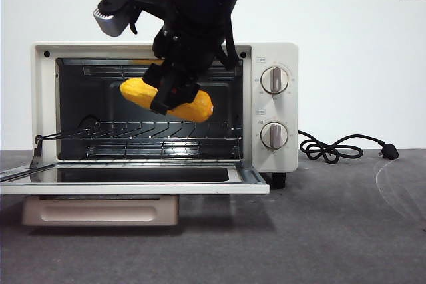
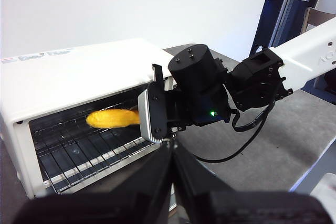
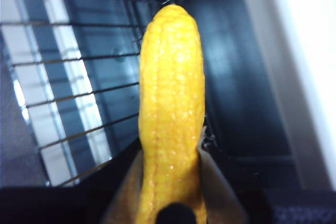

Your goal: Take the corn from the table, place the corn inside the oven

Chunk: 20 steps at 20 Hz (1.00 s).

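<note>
My right gripper (image 1: 174,94) comes down from above and is shut on the corn (image 1: 200,106), a glossy yellow-orange cob. It holds the cob slanted in the open mouth of the cream-white oven (image 1: 273,54), above the wire rack (image 1: 146,134) and not touching it. In the right wrist view the corn (image 3: 170,93) rises from between the jaws of the right gripper (image 3: 170,184), its tip pointing into the dark cavity. The left wrist view shows the corn (image 2: 111,118) just inside the oven (image 2: 68,72). My left gripper (image 2: 170,150) hangs back from the oven, shut and empty.
The oven door (image 1: 133,187) lies folded down flat, sticking out toward the front over the dark grey table (image 1: 333,231). Two round knobs (image 1: 274,80) sit on the oven's right panel. A black cord (image 1: 333,147) with its plug lies coiled to the right of the oven.
</note>
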Available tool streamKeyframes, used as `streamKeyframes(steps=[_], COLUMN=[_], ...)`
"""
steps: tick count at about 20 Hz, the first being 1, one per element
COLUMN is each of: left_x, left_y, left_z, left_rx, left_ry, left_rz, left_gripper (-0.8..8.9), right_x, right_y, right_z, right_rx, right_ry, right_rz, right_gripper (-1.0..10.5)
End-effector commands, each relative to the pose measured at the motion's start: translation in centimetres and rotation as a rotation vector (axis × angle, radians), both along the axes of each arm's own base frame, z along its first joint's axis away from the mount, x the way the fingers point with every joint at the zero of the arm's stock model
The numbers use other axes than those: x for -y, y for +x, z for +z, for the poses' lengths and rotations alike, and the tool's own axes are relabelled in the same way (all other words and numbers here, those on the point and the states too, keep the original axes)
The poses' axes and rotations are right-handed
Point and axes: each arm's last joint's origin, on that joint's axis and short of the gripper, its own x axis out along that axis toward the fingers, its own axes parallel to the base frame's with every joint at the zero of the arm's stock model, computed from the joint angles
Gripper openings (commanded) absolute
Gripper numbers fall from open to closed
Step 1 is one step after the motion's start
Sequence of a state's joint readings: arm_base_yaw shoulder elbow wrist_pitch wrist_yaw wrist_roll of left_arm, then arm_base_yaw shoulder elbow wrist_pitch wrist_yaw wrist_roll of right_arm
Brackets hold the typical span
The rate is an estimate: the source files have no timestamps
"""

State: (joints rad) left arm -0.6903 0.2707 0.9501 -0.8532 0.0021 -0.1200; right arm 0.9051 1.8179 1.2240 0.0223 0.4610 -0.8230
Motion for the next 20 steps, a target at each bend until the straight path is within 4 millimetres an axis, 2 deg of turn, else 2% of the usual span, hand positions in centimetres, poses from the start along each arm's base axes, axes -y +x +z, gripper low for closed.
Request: streamKeyframes(steps=[1,3,5,6,11,13,15,20], left_x=[0.1,0.1,0.2,0.2,0.2,0.2,0.1,0.1], left_y=[0.1,0.1,0.2,0.2,0.2,0.2,0.2,0.2], left_z=[0.1,0.1,0.1,0.1,0.0,0.0,-0.1,-0.2], left_rx=[0.007,0.005,0.002,0.002,0.001,0.0,-0.009,-0.016], left_ry=[0.011,0.013,0.015,0.015,0.016,0.016,0.024,0.03], left_rz=[-0.002,-0.002,-0.002,-0.002,-0.003,-0.003,-0.003,-0.002], left_gripper=[-0.05,-0.05,-0.05,-0.05,-0.05,-0.05,-0.05,-0.05], right_x=[-0.1,-0.1,-0.1,-0.1,0.0,-0.1,-0.1,-1.3], right_y=[0.2,0.2,0.2,0.2,0.1,0.1,0.0,-1.8], right_z=[-0.5,-0.6,-0.6,-0.6,-0.7,-0.7,-0.7,-0.9], right_rx=[-0.015,-0.019,-0.026,-0.03,-0.049,-0.054,-0.059,-0.062], right_ry=[-0.011,-0.013,0.002,0.005,0.03,0.043,0.055,0.044], right_rz=[0.004,0.008,0.002,-0.002,-0.023,-0.03,-0.043,-0.055], right_gripper=[0.1,0.5,2.1,2.4,2.6,3.5,3.8,3.8])
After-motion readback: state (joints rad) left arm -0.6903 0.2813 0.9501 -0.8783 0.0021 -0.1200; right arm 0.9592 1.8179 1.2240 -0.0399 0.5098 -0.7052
